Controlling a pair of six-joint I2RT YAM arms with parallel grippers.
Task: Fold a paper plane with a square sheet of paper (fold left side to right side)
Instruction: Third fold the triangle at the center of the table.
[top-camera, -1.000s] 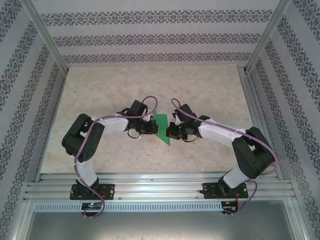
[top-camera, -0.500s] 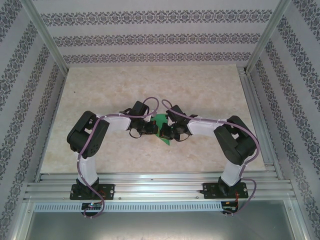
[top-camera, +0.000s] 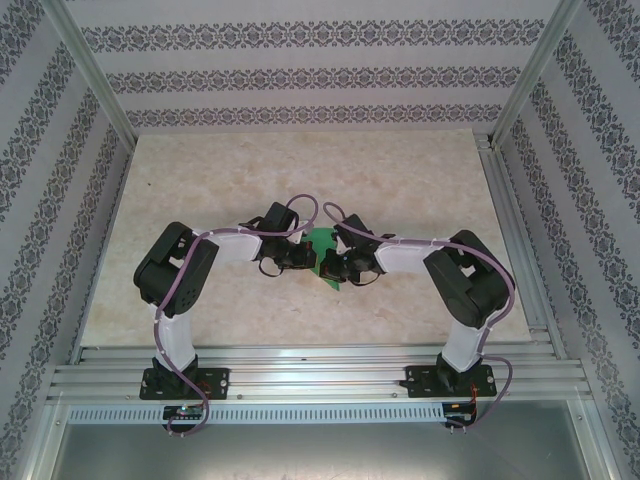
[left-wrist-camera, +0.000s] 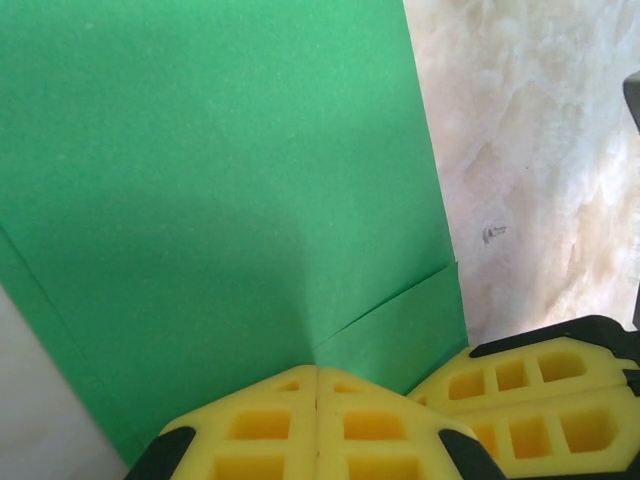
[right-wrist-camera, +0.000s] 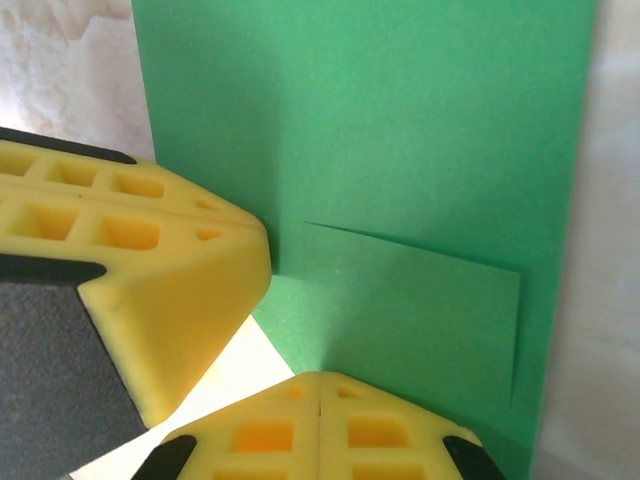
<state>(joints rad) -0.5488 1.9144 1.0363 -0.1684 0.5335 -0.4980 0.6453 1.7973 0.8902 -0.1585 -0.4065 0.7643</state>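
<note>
The bright-green sheet of paper (top-camera: 321, 241) lies folded in layers on the table, with a pointed end toward the near side. A straight crease and a small folded flap (left-wrist-camera: 400, 330) show on it in the left wrist view, and the same flap (right-wrist-camera: 400, 300) shows in the right wrist view. My left gripper (top-camera: 306, 260) is shut, and its yellow fingertips (left-wrist-camera: 290, 400) rest tip-down on the paper (left-wrist-camera: 220, 180). My right gripper (top-camera: 328, 266) is shut too, tip-down on the paper (right-wrist-camera: 400, 120) right beside the left one. Nothing is pinched between either pair of fingers.
Both arms meet over the middle of the beige marbled table (top-camera: 200, 180). Patterned walls and metal posts enclose it on three sides. An aluminium rail (top-camera: 320, 380) runs along the near edge by the arm bases.
The right arm has swung left and raised its elbow, bringing its gripper onto the paper beside the left gripper. The left arm's elbow shifted slightly right. Both grippers stayed shut.
</note>
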